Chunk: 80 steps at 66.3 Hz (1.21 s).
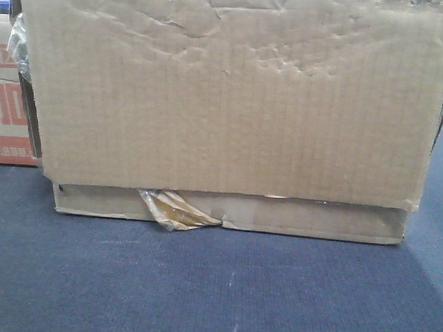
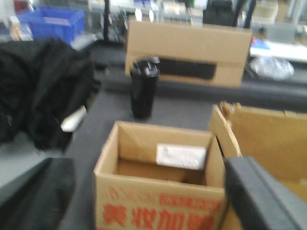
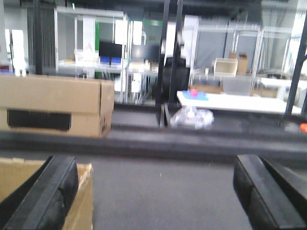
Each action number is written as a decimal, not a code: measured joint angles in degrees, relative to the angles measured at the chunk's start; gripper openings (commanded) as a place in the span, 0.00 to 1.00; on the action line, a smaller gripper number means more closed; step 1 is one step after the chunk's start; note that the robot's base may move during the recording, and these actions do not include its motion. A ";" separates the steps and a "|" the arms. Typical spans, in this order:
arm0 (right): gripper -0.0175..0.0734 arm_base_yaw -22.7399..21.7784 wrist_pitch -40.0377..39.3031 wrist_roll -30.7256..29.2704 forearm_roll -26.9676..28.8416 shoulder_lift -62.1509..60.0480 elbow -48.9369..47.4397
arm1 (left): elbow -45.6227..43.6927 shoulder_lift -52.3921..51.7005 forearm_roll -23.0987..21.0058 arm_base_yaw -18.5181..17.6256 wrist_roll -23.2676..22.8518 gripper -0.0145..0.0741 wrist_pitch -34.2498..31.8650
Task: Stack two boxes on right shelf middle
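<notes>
Front view: the plain brown box (image 1: 232, 100) fills almost the whole frame. It stands on the blue-grey worktop (image 1: 200, 299), its upper face dented and wrinkled, with no print on it. Its top edge runs out of frame and its right edge is ragged. A narrow cardboard strip shows under the front face, and a tuft of glossy brown tape (image 1: 176, 210) pokes out there, left of centre. The red-printed box (image 1: 3, 102) sits just beside its left edge, lettering cut off and unreadable. Bare worktop lies open in front.

My left fingers (image 2: 261, 196) are spread wide and hold nothing; one is a dark blur at lower right, the other a dark blur at lower left. The red-printed box shows between them, top open. Red Chinese characters on its near wall read 美妆加, then the frame cuts them. A white label (image 2: 181, 155) lies inside, too blurred to read. An open plain cardboard box (image 2: 273, 139) stands just beside it on the right. Beyond are an upright black bottle (image 2: 144, 88), a black cloth heap (image 2: 43, 91) to the left, and a long carton with a dark band (image 2: 187, 52).

My right fingers (image 3: 268, 201) are wide apart and empty, with bare grey worktop between them.
</notes>
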 measured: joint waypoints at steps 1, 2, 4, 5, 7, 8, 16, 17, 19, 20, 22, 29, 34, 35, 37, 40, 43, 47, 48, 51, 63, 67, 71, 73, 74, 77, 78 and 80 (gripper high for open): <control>0.81 0.00 0.01 0.00 0.00 0.24 0.00 | -0.15 0.58 0.00 -0.29 0.00 0.84 0.44; 0.81 0.00 0.11 0.00 0.00 0.41 0.00 | -0.38 0.99 0.00 -0.42 0.00 0.84 0.96; 0.81 0.00 0.27 0.00 0.00 0.80 0.00 | -0.85 1.89 -0.13 -0.79 0.00 0.83 2.35; 0.81 0.00 0.40 0.00 0.00 0.94 0.00 | -1.17 2.39 -0.31 -1.13 0.00 0.83 3.03; 0.81 0.00 0.41 0.00 0.00 1.11 0.00 | -2.18 3.47 -0.45 -1.45 0.00 0.83 4.52; 0.81 0.00 0.41 0.00 0.00 1.23 0.00 | -2.69 4.37 -0.56 -1.61 0.00 0.83 5.33; 0.81 0.22 0.41 0.00 0.00 1.37 0.00 | -9.70 10.65 -0.68 -2.23 0.00 0.83 13.08; 0.81 0.26 0.41 0.00 0.00 1.37 0.00 | -10.73 11.95 -0.68 -2.23 0.00 0.83 14.01; 0.81 0.51 0.41 0.00 0.00 1.37 0.00 | -12.84 13.74 -0.68 -2.23 0.00 0.83 15.93; 0.81 0.65 0.41 0.00 0.00 1.37 0.00 | -13.95 14.70 -0.68 -2.23 0.00 0.83 17.41; 0.81 0.90 0.41 0.00 0.00 1.37 0.00 | -16.28 16.67 -0.68 -2.23 0.14 0.83 19.42; 0.81 1.78 0.41 0.00 0.00 1.37 0.00 | -26.38 25.84 -0.68 -2.23 3.40 0.83 27.20; 0.81 2.19 0.41 0.00 0.00 1.37 0.00 | -32.70 31.77 -0.68 -2.23 6.52 0.83 31.74; 0.81 2.17 0.41 0.00 0.00 1.37 0.00 | -33.80 33.61 -0.68 -2.23 7.13 0.83 32.46; 0.81 2.21 0.41 0.00 0.00 1.37 0.00 | -35.98 36.11 -0.82 -2.10 8.24 0.83 33.98; 0.81 2.21 0.41 0.00 0.00 1.37 0.00 | -39.76 40.27 -0.82 -1.55 10.28 0.83 37.10; 0.81 2.21 0.41 0.00 0.00 1.37 0.00 | -43.55 43.61 -0.95 -0.77 12.09 0.83 38.72; 0.81 2.21 0.41 0.00 0.00 1.37 0.00 | -48.19 48.55 -1.04 0.57 13.62 0.83 39.43; 0.81 2.21 0.41 0.00 0.00 1.37 0.00 | -48.67 49.01 -1.04 0.88 13.83 0.83 39.43; 0.81 2.21 0.41 0.00 0.00 1.37 0.00 | -51.71 52.02 -1.04 2.07 14.69 0.83 39.70; 0.81 2.21 0.41 0.00 0.00 1.37 0.00 | -57.41 60.66 -1.62 5.73 18.85 0.83 39.95; 0.81 2.21 0.41 0.00 0.00 1.37 0.00 | -57.54 62.73 -2.32 6.80 19.52 0.83 40.21; 0.81 2.21 0.41 0.00 0.00 1.37 0.00 | -57.67 65.28 -3.73 8.05 20.04 0.83 40.30; 0.81 2.21 0.41 0.00 0.00 1.37 0.00 | -57.76 66.28 -4.76 8.63 20.36 0.83 40.30; 0.81 2.21 0.41 0.00 0.00 1.37 0.00 | -57.90 66.77 -5.31 8.90 20.51 0.83 40.45; 0.81 2.21 0.41 0.00 0.00 1.37 0.00 | -58.27 68.26 -7.58 9.85 21.51 0.83 40.45; 0.81 2.21 0.41 0.00 0.00 1.37 0.00 | -58.35 68.96 -8.27 10.08 21.83 0.83 40.45; 0.81 2.21 0.41 0.00 0.00 1.37 0.00 | -58.34 69.84 -9.59 10.43 22.48 0.83 40.45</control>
